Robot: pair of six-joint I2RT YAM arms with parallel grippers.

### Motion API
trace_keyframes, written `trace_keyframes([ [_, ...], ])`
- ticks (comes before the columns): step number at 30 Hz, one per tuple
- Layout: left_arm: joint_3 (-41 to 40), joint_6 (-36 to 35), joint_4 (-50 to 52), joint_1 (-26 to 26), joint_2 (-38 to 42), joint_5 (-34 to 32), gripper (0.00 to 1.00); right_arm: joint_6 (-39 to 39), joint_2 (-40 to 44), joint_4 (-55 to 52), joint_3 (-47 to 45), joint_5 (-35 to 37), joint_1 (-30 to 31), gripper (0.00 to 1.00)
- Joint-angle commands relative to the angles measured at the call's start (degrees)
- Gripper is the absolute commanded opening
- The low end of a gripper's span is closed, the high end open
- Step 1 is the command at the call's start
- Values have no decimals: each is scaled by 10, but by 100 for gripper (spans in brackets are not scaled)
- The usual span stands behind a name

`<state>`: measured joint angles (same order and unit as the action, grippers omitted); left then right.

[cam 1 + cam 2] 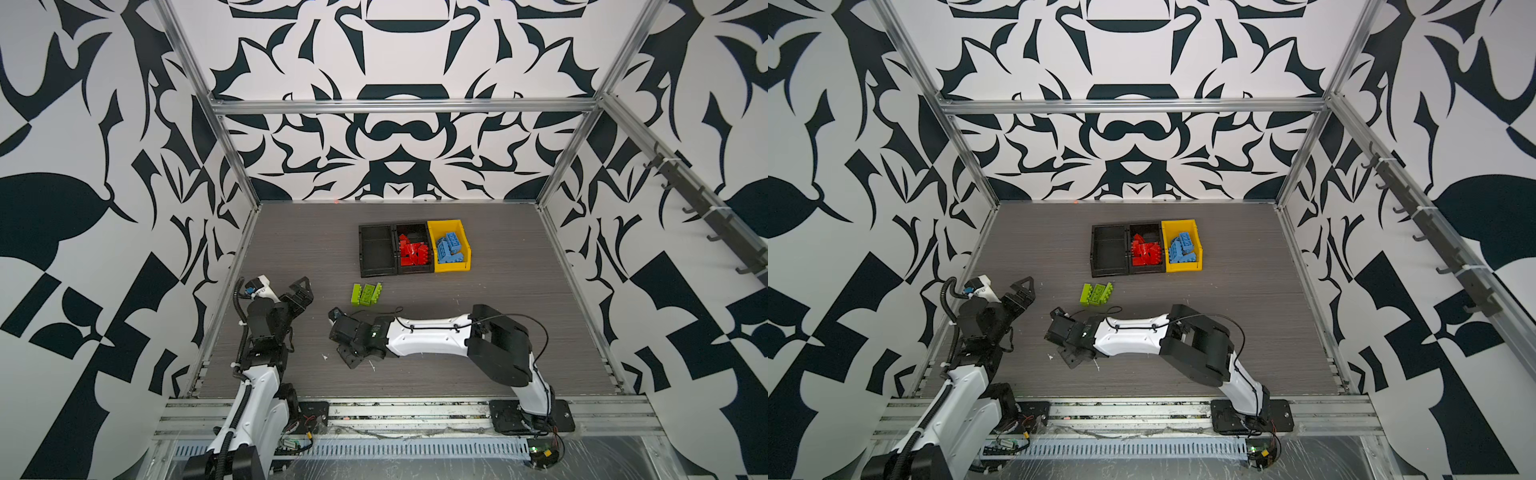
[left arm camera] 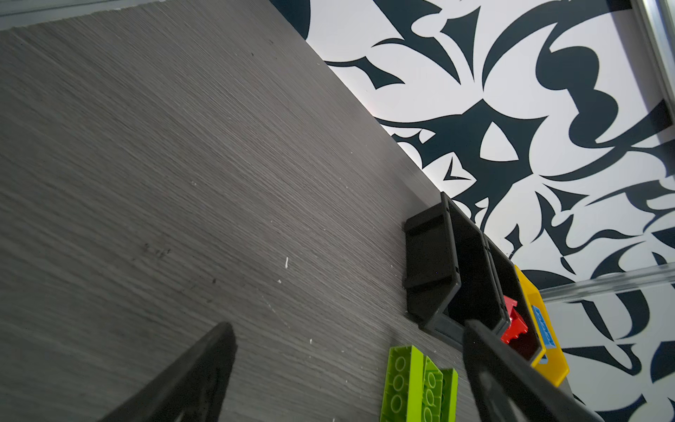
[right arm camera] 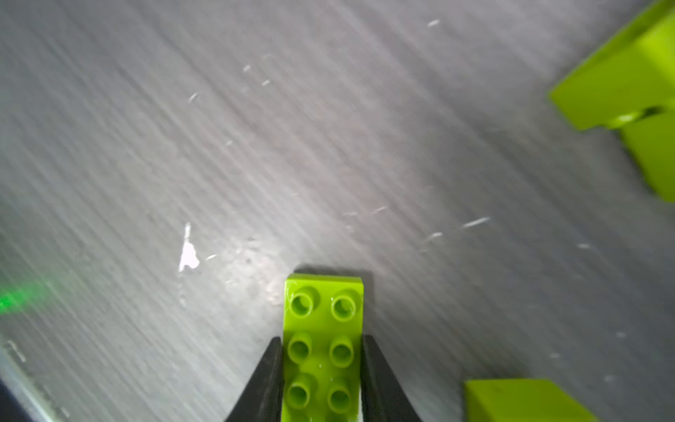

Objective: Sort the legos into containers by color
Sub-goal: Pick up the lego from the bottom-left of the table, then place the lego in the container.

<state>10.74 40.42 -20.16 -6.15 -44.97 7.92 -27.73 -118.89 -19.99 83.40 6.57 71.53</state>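
My right gripper [image 3: 322, 339] is shut on a lime green lego [image 3: 323, 310] lying studs-up on the table, one finger pressed on each long side. In both top views this gripper [image 1: 350, 358] points down at the table and hides that lego. More green legos [image 1: 366, 294] [image 1: 1097, 294] lie bunched just beyond it. My left gripper [image 1: 301, 291] [image 2: 349, 325] hangs open and empty, left of that bunch [image 2: 420, 383]. Three containers stand in a row: an empty black one [image 1: 376, 249], a black one [image 1: 415, 227] with red legos [image 1: 411, 251], a yellow one [image 1: 446, 223] with blue legos [image 1: 451, 247].
Two other green legos [image 3: 628, 84] [image 3: 518, 398] lie close beside the held one. Patterned walls and aluminium posts [image 1: 232, 158] close in the grey table [image 1: 498, 316] on three sides. A metal rail [image 1: 415, 409] runs along the front edge.
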Motion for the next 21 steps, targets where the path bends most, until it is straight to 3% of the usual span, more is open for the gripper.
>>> trace_keyframes([
  [1,-3,-8,-46,-3,-13,43,99,10,38,45,-4,-9,-10,32],
  [7,2,-8,-94,-2,-48,98,99,32,61,70,-15,-24,-41,31],
  [21,20,-25,-83,18,-66,107,99,109,117,85,-27,-22,-180,31],
])
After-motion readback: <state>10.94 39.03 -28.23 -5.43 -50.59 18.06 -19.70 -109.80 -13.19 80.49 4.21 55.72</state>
